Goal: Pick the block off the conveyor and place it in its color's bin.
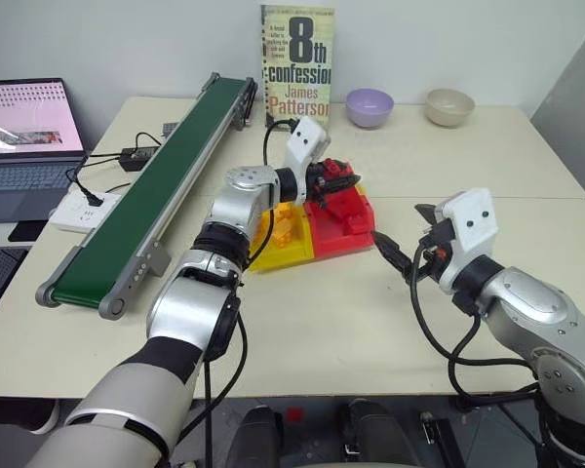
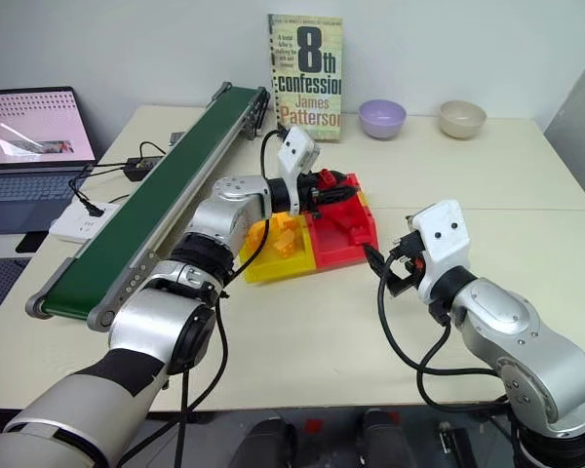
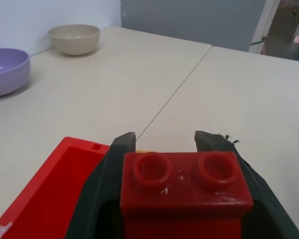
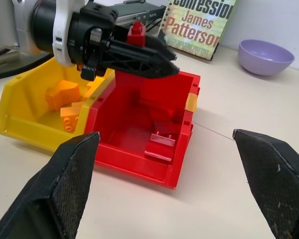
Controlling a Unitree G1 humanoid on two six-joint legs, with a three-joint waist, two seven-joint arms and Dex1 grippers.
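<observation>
The red block [image 3: 184, 184] sits studs-up between the two black fingers of my left gripper [image 3: 164, 137], which is shut on it. That gripper [image 1: 339, 181] hangs over the far side of the red bin [image 1: 346, 236], pointing right. From the right wrist view the block [image 4: 137, 33] pokes up above the left fingers, over the bin's [image 4: 134, 160] open top. Another red brick [image 4: 159, 147] lies inside the bin. My right gripper [image 1: 409, 255] stands open just right of the bin, with nothing between its fingers. The green conveyor [image 1: 166, 175] runs along the left.
A yellow bin [image 1: 283, 255] with orange bricks [image 4: 65, 102] joins the red one on its left. A book [image 1: 297, 58], a purple bowl [image 1: 369, 105] and a beige bowl [image 1: 449, 105] stand at the back. A laptop [image 1: 29, 136], power strip [image 1: 83, 210] and cables lie far left.
</observation>
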